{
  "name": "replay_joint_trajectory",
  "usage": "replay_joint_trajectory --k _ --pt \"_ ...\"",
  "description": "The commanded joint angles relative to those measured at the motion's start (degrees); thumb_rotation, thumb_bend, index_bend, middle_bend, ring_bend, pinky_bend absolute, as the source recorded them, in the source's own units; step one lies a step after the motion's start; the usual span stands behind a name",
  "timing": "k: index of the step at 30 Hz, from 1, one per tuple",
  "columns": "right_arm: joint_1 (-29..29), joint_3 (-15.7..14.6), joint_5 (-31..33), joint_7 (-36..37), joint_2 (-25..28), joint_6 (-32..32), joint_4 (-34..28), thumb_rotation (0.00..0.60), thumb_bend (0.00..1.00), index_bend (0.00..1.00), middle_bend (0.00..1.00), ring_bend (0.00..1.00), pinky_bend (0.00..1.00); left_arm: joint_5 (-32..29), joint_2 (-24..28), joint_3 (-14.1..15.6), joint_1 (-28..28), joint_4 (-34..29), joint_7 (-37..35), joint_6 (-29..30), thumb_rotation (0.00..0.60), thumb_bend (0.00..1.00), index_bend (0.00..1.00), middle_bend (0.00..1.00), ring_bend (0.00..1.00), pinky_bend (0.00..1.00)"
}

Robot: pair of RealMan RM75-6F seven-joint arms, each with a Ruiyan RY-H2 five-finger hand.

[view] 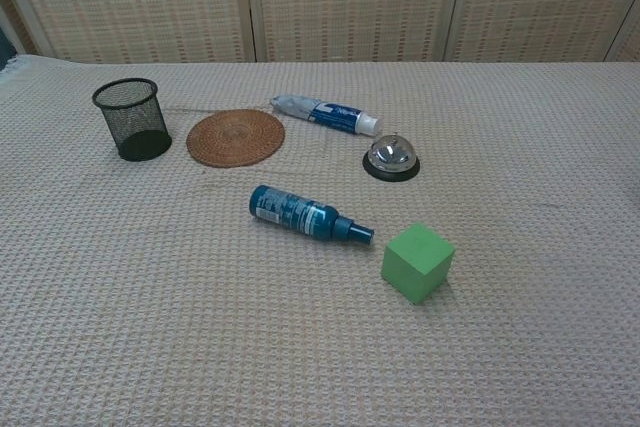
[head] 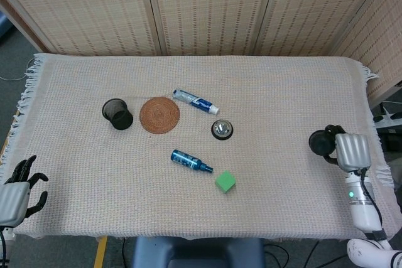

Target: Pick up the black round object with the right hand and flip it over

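The right hand (head: 350, 150) grips the black round object (head: 320, 142) at about four o'clock on the cloth-covered bench (head: 282, 92), its fingers wrapped around the object's right side, out of the chest view. The left hand (head: 16, 189) rests at the bench's eight o'clock corner, fingers apart and holding nothing. Near the centre lie a green cube (view: 417, 262), a blue spray bottle (view: 305, 215) and a call bell (view: 391, 158).

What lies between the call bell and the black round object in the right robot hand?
Only bare tablecloth, as the head view shows. The call bell sits mid-table; the black round object is gripped by the right robot hand near the right edge.
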Motion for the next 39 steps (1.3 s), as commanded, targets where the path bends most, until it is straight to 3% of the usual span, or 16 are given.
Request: replay_joint_trajectory --k 1,5,7,9,11,13,19,26,32,35,39 --pt "0.1 2.7 -5.0 4.7 1.1 -5.1 -5.1 0.6 0.16 0.53 0.54 0.67 0.75 0.0 0.0 0.0 -0.1 0.0 0.0 -0.1 0.6 0.42 0.41 0.0 0.0 0.4" --pt "-0.4 1.8 -12.5 12.4 0.2 -2.3 -2.7 0.6 0.16 0.53 0.54 0.66 0.74 0.0 0.0 0.1 -0.1 0.0 0.0 -0.3 0.6 0.42 0.41 0.0 0.0 0.4" --pt "-0.9 0.3 -22.9 24.1 -1.9 3.7 2.4 0.6 0.16 0.52 0.54 0.65 0.74 0.2 -0.1 0.2 -0.2 0.0 0.1 -0.4 0.6 0.42 0.41 0.0 0.0 0.4" --pt "-1.0 -0.3 -33.4 37.8 -5.6 14.5 9.1 0.6 0.16 0.52 0.54 0.65 0.74 0.1 -0.2 0.2 -0.2 0.0 0.3 -0.5 0.6 0.42 0.41 0.0 0.0 0.4" --pt "-1.1 -0.5 -36.4 45.6 -9.0 19.3 17.1 0.6 0.16 0.52 0.54 0.65 0.74 0.0 -0.2 0.1 -0.2 0.0 0.3 -0.3 0.6 0.42 0.41 0.0 0.0 0.4" --pt "-1.1 -0.5 -36.4 48.1 -10.4 19.9 20.6 0.6 0.16 0.52 0.54 0.65 0.74 0.0 -0.3 0.2 -0.2 0.0 0.4 -0.3 0.6 0.42 0.41 0.0 0.0 0.4" --pt "-1.1 -0.7 -33.1 46.2 -9.6 13.9 20.6 0.6 0.16 0.53 0.54 0.65 0.74 -0.1 -0.2 0.2 -0.2 0.0 0.5 -0.5 0.6 0.42 0.41 0.0 0.0 0.4" --pt "-0.6 0.1 -20.3 28.9 -2.4 -4.4 5.7 0.6 0.16 0.53 0.54 0.65 0.74 -0.2 -0.2 0.2 -0.3 0.0 0.6 -0.5 0.6 0.42 0.42 0.0 0.0 0.4" --pt "3.5 1.2 -7.3 24.0 5.2 -22.7 -5.8 0.6 0.16 0.53 0.54 0.65 0.74 -0.3 -0.3 0.1 -0.3 0.1 0.6 -0.6 0.6 0.42 0.42 0.0 0.0 0.4" --pt "5.5 2.0 -2.1 22.4 6.7 -28.0 -7.5 0.6 0.16 0.52 0.54 0.65 0.74 -0.3 -0.3 0.1 -0.3 0.1 0.6 -0.6 0.6 0.42 0.42 0.0 0.0 0.4" --pt "7.1 2.6 2.6 19.6 6.5 -30.2 -7.4 0.6 0.16 0.52 0.54 0.66 0.75 -0.3 -0.2 0.1 -0.3 0.2 0.4 -0.5 0.6 0.42 0.42 0.0 0.0 0.4"
